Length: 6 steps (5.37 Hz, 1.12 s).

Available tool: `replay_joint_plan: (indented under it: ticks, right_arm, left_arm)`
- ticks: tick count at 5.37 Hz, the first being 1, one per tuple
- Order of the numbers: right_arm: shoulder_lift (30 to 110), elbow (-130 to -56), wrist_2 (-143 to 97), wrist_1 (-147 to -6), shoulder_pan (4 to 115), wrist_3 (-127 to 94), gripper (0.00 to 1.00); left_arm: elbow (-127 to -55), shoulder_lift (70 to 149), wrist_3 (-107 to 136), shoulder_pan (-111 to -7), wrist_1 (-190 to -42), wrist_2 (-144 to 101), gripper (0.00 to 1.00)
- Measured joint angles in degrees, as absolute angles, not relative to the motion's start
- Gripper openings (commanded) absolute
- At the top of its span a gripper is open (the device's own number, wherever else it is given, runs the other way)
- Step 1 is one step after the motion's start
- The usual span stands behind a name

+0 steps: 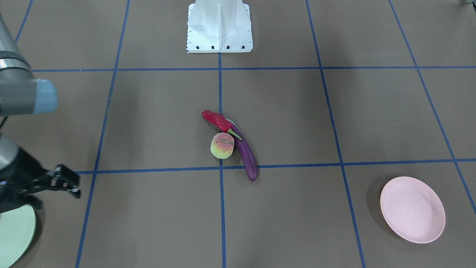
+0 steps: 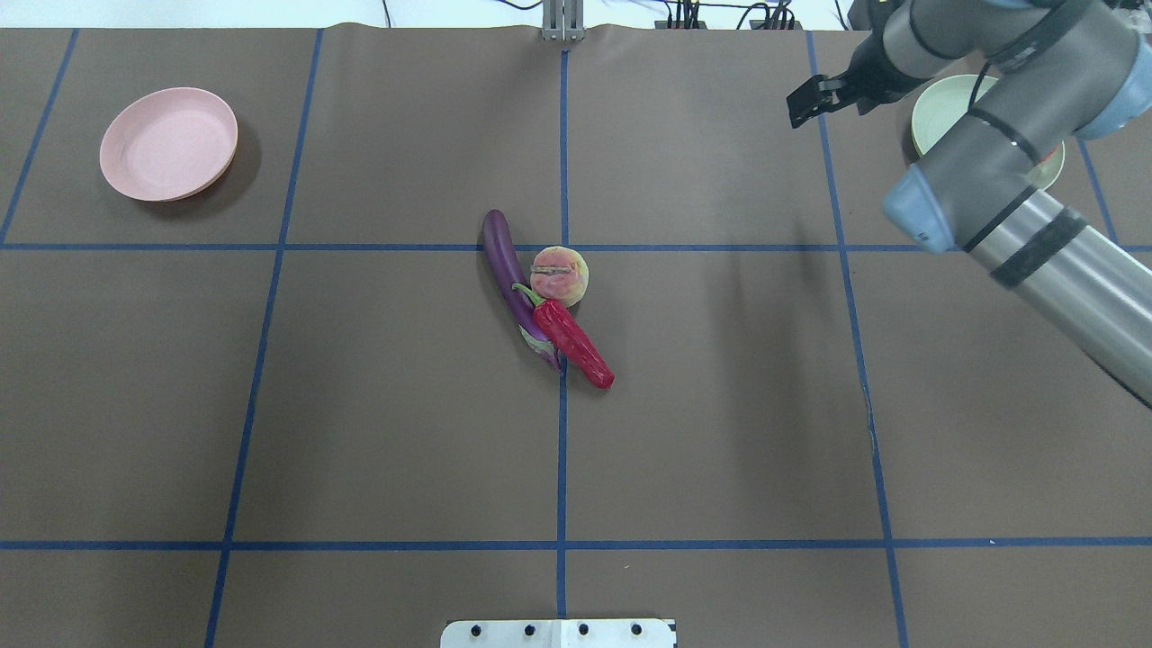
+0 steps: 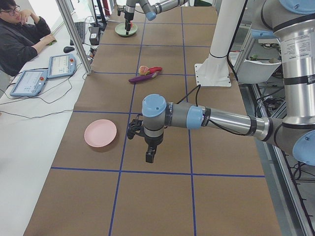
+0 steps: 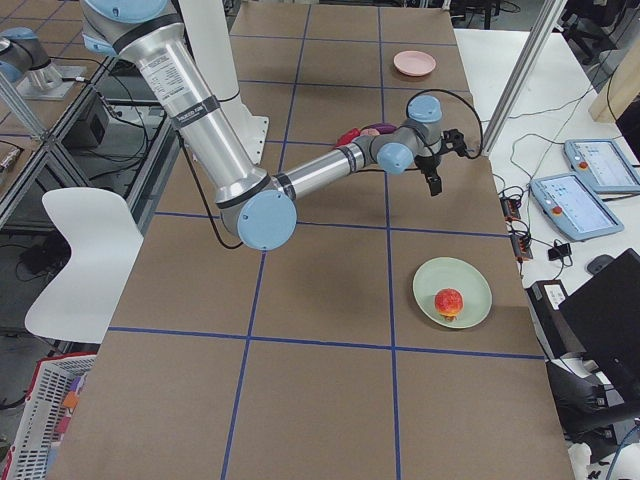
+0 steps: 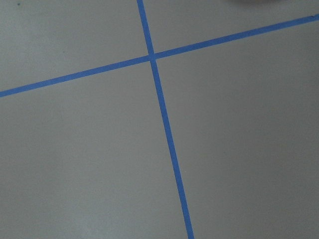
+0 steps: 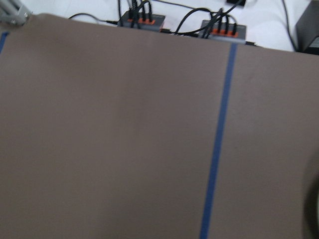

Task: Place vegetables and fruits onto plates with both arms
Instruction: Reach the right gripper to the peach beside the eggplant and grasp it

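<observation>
The purple eggplant [image 2: 506,261], red chili pepper [image 2: 576,346] and yellow-green peach [image 2: 559,275] lie touching each other at the table's middle, also in the front view: eggplant [image 1: 247,152], chili [image 1: 215,119], peach [image 1: 222,146]. The red-orange pomegranate [image 4: 449,301] sits on the mint plate [image 4: 470,280]. The pink plate [image 2: 168,144] is empty. My right gripper [image 2: 814,99] is open and empty above the table beside the mint plate [image 1: 15,230]. My left gripper [image 3: 147,147] hangs near the pink plate [image 3: 100,132]; I cannot tell whether it is open or shut.
The white base block [image 1: 219,28] stands at the robot's edge. An operator [image 3: 19,34] sits by tablets [image 3: 29,81] beyond the far edge. Cables and plugs [image 6: 139,20] lie along that edge. Blue tape lines [image 5: 164,129] cross the brown table.
</observation>
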<state>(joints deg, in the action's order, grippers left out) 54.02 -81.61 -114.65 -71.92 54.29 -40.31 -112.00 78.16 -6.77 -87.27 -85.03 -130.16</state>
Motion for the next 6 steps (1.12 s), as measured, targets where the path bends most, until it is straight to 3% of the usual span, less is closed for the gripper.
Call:
replay_joint_plan:
  ticks: [2, 4, 6]
  right_arm:
    - [43.00, -80.37, -103.26, -81.51, 41.84, -54.21, 0.98]
    - [34.15, -73.02, -95.64, -85.11, 34.52, -62.14, 0.98]
    - [31.37, -69.88, -92.61, -86.51, 31.72, -64.41, 0.98]
  left_arm:
    - [-112.01, 78.14, -6.77, -87.27, -85.01, -130.24, 1.00]
    - [-111.94, 78.07, -6.77, -87.27, -84.99, -130.18, 1.00]
    - [-111.95, 78.05, -6.77, -87.27, -84.99, -130.11, 1.00]
